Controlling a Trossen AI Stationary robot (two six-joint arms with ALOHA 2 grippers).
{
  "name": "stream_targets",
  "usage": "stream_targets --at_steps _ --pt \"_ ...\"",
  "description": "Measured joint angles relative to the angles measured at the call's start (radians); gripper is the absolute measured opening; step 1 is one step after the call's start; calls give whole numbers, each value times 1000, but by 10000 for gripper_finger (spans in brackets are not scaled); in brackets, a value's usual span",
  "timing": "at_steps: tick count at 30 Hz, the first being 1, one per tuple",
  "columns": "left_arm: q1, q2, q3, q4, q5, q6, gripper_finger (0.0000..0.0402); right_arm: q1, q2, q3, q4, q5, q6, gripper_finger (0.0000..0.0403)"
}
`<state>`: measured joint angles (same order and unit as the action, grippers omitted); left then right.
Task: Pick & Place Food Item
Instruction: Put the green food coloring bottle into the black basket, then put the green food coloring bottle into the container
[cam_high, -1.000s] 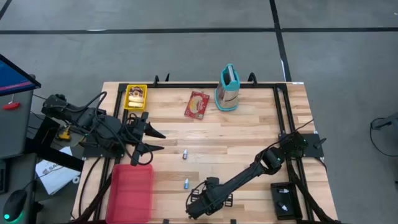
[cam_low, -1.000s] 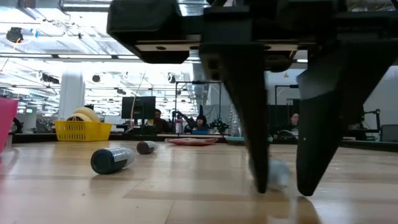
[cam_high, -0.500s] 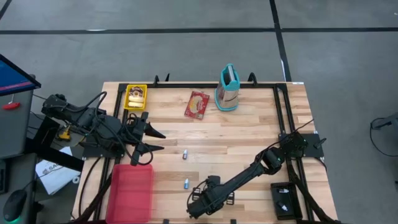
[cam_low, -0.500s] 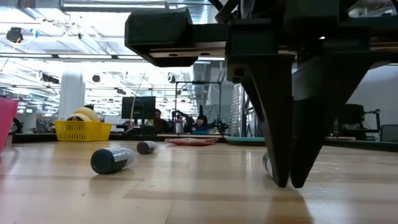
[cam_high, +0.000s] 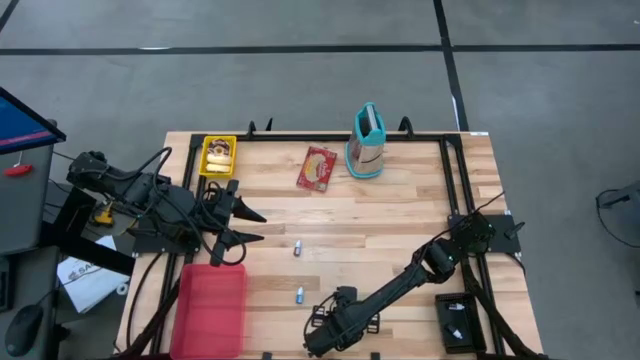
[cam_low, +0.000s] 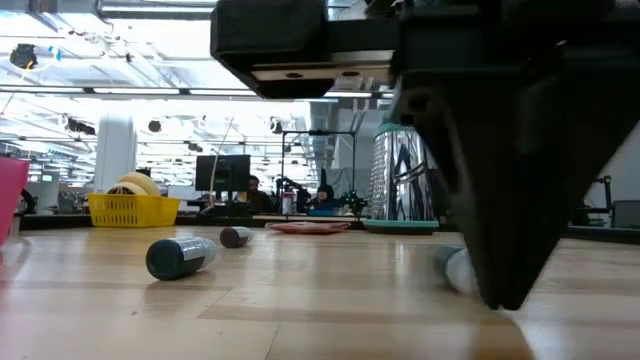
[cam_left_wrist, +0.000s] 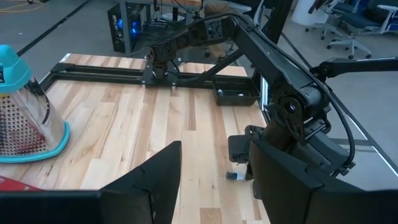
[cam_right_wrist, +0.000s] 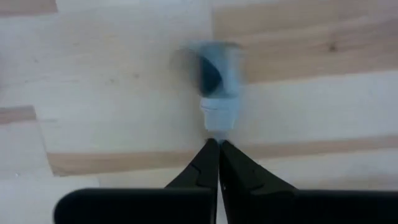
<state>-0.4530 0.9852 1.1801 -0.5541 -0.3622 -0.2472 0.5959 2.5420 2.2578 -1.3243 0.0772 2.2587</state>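
**A:** How far has the task been carried?

**B:** Nothing has been lifted. The right gripper (cam_right_wrist: 218, 144) is pointed straight down near the near edge of the table (cam_high: 400, 220), its fingers pressed together with nothing between them. The small bluish bottle (cam_right_wrist: 215, 84) is seen lying on its side on the wood, its pale cap just at the fingertips. Whether it is touched cannot be told.

**A:** And the other arm?

**B:** The left gripper (cam_high: 255, 226) is held above the table's left side, fingers spread, nothing carried.

**A:** What is left?

**B:** Practically everything, it is judged. The jaws must be parted, set around the bottle, closed, and the bottle carried off. The red tray (cam_high: 212, 308) at the near left is supposed to be the goal, though that is not shown.

**A:** The surface and the room?

**B:** Pale wooden planks are framed by black rails. A second bottle (cam_high: 298, 294) and a third bottle (cam_high: 297, 248) are seen left of the right gripper. A yellow basket (cam_high: 218, 155), a red packet (cam_high: 318, 168) and a grater (cam_high: 367, 142) are ranged along the far edge. Beyond, a lit hall with monitors and seated people is seen.
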Motion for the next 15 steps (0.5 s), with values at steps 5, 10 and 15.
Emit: stream_targets --at_steps 5,10,15 --pt "0 0 0 0 0 0 186 14 -2 45 -50 1 9 2" --pt "0 0 0 0 0 1 186 20 -13 96 -156 2 12 1" --pt "0 0 0 0 0 3 186 26 -41 92 -196 3 12 1"
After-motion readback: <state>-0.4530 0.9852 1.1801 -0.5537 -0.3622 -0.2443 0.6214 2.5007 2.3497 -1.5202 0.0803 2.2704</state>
